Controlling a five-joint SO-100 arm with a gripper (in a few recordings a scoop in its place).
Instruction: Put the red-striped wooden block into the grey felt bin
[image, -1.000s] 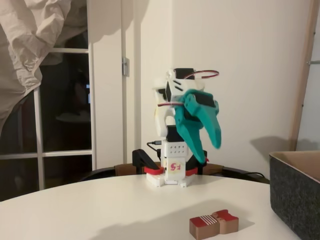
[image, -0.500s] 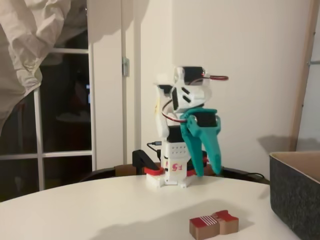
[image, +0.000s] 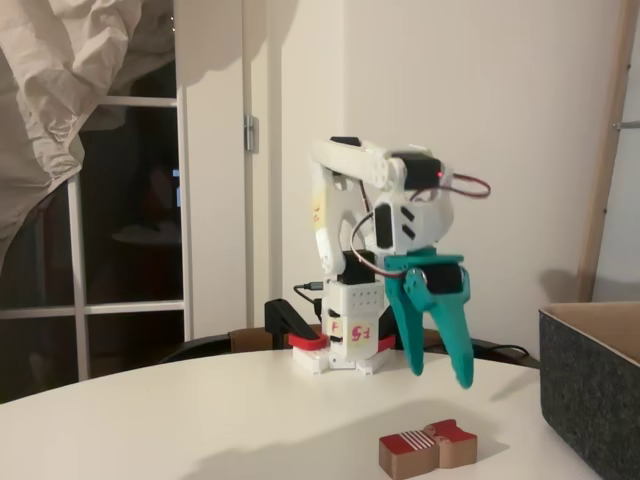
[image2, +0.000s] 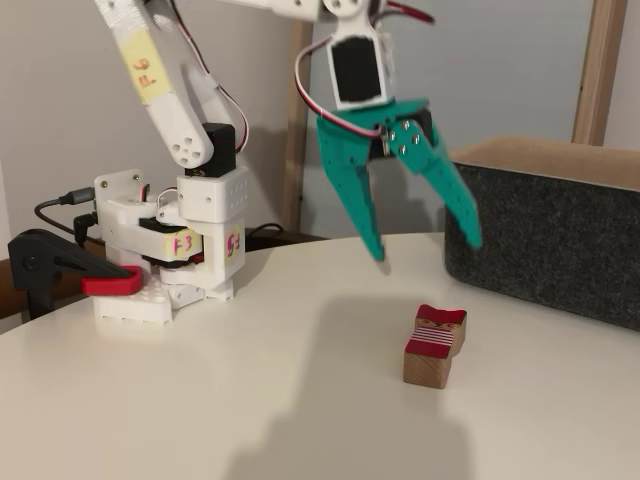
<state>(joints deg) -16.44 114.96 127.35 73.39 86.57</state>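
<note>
The red-striped wooden block (image: 428, 449) (image2: 434, 344) lies flat on the white table, red and striped face up. My teal gripper (image: 440, 375) (image2: 424, 251) hangs open above the table, fingers pointing down, a little behind and above the block, with nothing between them. The grey felt bin (image: 594, 382) (image2: 548, 235) stands at the right side in both fixed views, its beige lining showing at the rim.
The arm's white base (image: 340, 345) (image2: 165, 270) is clamped at the table's far edge with a black and red clamp (image2: 60, 275). A dark window and a draped cloth (image: 70, 80) are behind the table at the left.
The arm has reached forward and lowered. The gripper swung down toward the table and the block, and its fingers now stand wider apart.
</note>
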